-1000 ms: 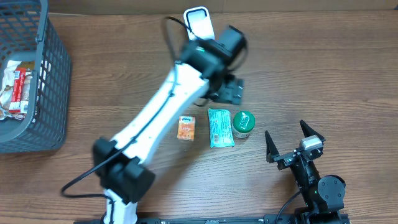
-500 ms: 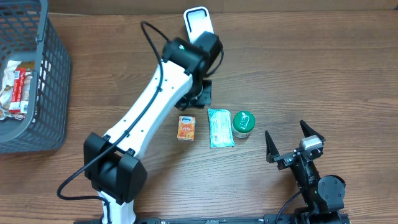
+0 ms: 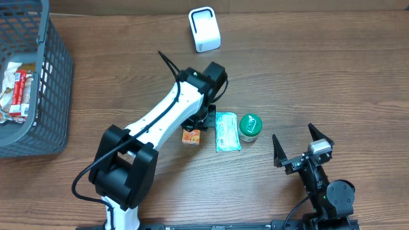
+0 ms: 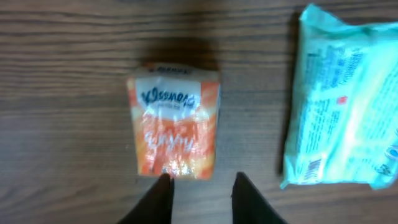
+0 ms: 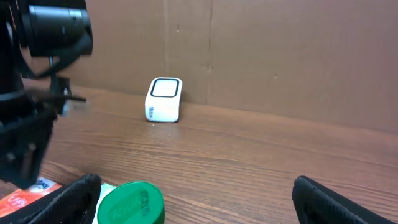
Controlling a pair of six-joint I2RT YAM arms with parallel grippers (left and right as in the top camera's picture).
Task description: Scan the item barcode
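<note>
Seeing Kleenex tissue pack (image 3: 190, 135) at overhead centre, under left gripper (image 4: 202, 178); jaws nearly closed on nothing, tips at pack's near edge. Right gripper (image 3: 300, 148) lower right, jaws wide open; white scanner (image 3: 204, 29) top centre, well apart from pack.

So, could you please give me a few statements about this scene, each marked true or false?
1. The tissue pack lies beside the wipes pack, apart from it. True.
2. The left tool has the tissue pack gripped. False: nothing sits between its fingers, and the pack lies flat on the table.
3. The right tool is open and empty. True.
4. The scanner stands inside the basket. False: it stands on the table's far side, while the basket is at the left edge.
</note>
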